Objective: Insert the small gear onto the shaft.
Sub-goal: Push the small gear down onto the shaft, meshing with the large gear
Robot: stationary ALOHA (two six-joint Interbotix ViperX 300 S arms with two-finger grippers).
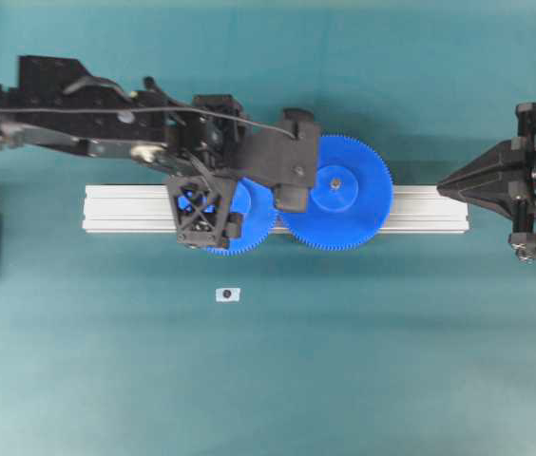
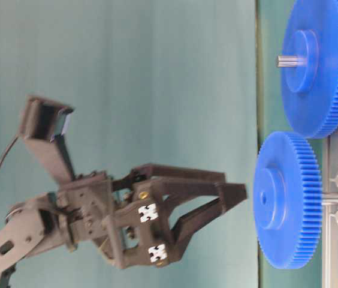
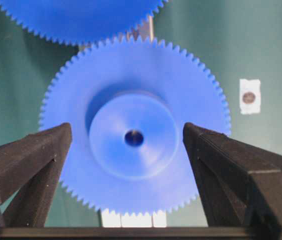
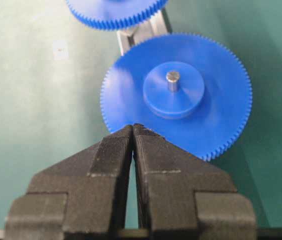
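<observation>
Blue small gear unlabelled, seemingly; left hand wide open, empty; right hand closed, empty.

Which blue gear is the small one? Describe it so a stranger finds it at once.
Find the long silver rail lying across the green table. Two blue gears sit on it side by side; the small gear is the left one overhead, under the open left gripper. Its centre hole is empty, while the wider gear has a metal pin through its middle.
</observation>
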